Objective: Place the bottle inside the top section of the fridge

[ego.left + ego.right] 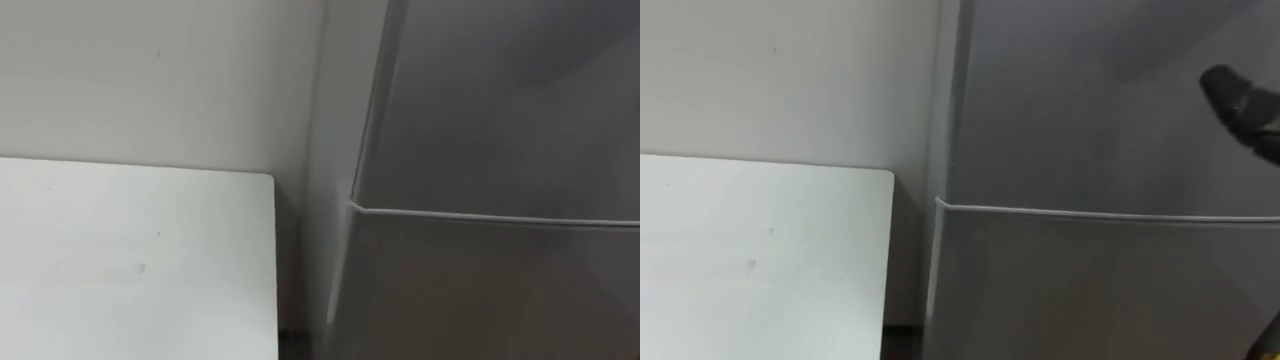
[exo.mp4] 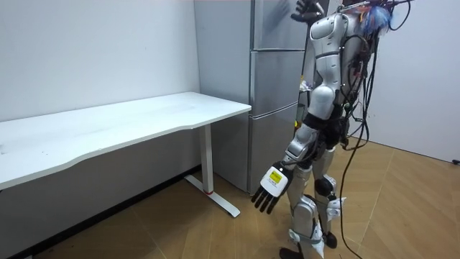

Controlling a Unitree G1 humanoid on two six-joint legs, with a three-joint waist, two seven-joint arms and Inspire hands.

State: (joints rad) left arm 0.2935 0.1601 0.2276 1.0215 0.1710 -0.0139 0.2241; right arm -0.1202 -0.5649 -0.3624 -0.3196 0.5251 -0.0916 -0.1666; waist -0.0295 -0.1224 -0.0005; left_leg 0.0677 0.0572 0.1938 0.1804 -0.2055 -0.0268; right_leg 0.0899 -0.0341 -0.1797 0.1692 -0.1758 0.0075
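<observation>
Beside one white desk (image 2: 144,115), one tall grey fridge (image 2: 273,79), doors shut; our left hand (image 2: 269,188) hangs straight-fingered, right hand (image 2: 307,8) spread high

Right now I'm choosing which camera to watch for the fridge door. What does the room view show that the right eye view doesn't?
The room view adds the left hand hanging low beside the robot's leg, fingers straight, plus the table leg and the wooden floor. The right eye view adds a close look at the door seam, with the right hand above it. Shared: the white table, the grey fridge and that raised right hand at its upper door.
</observation>
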